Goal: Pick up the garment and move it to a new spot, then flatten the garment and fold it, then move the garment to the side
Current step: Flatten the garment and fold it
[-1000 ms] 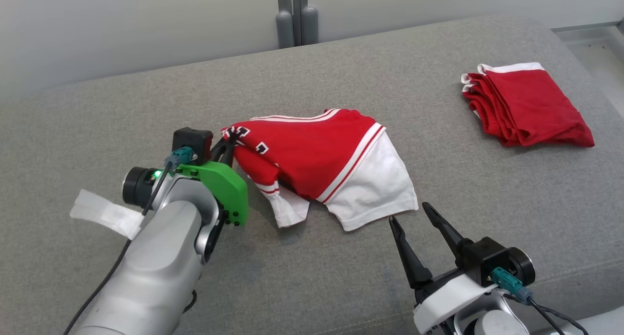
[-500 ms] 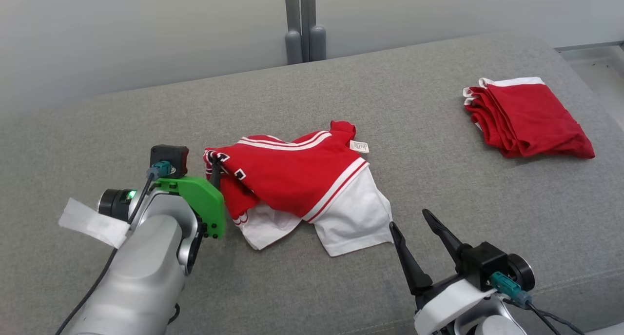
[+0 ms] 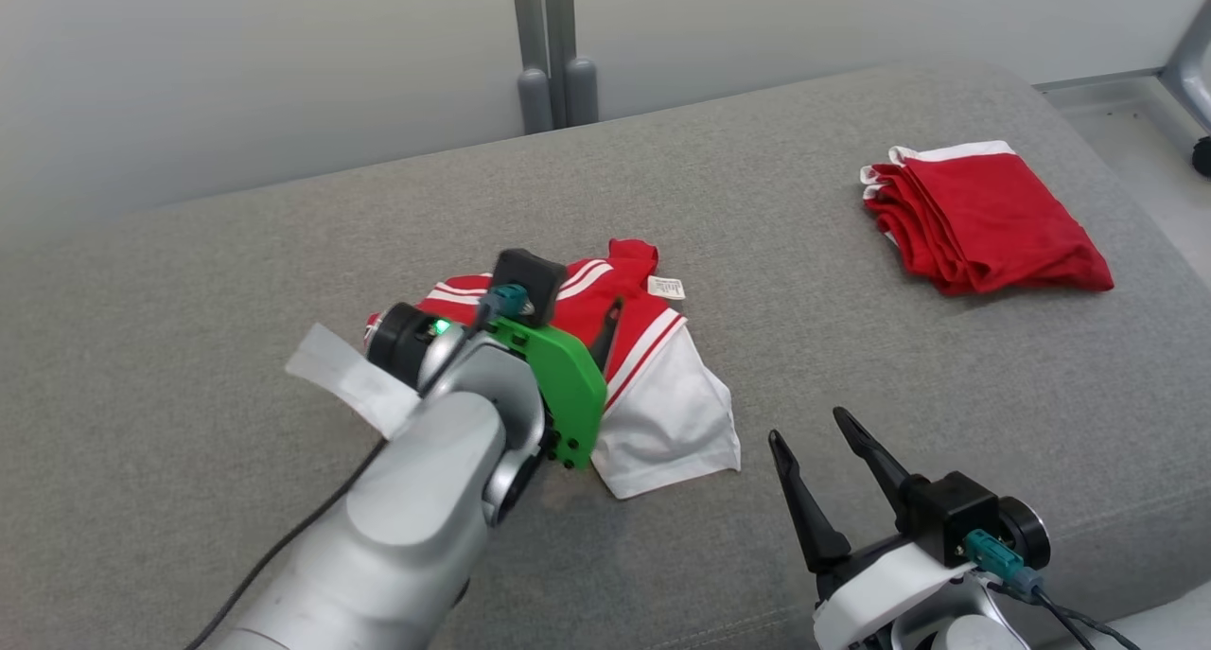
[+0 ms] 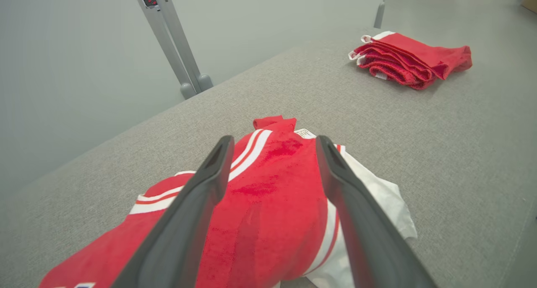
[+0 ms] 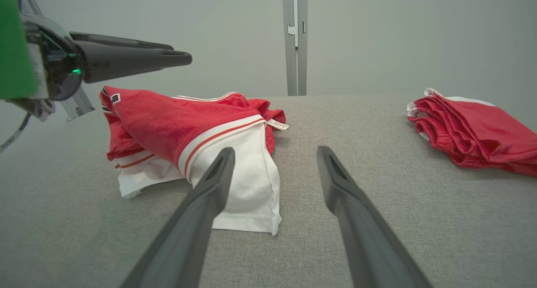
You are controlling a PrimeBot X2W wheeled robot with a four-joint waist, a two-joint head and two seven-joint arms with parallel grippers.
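Grey padded bench (image 3: 851, 376) under a pale wall (image 3: 236, 82), and the garment (image 3: 667, 413) lies bunched mid-surface, apparently parked at its new spot, not yet flattened. Now the left gripper (image 4: 273, 141) hovers just above it, fingers spread and empty, while the right gripper (image 3: 809, 426) waits near-right of it, spread too, likely ready to help smooth. Count: one loose garment, one folded red pile (image 3: 984, 215) far right, two grippers.

Near the far right corner of the grey fabric-covered padded worktop (image 3: 189, 300): a folded pile of red cloth with white trim (image 3: 984, 219). Beyond the far edge, paired grey metal posts (image 3: 546, 54) against a pale plain wall (image 3: 236, 63).
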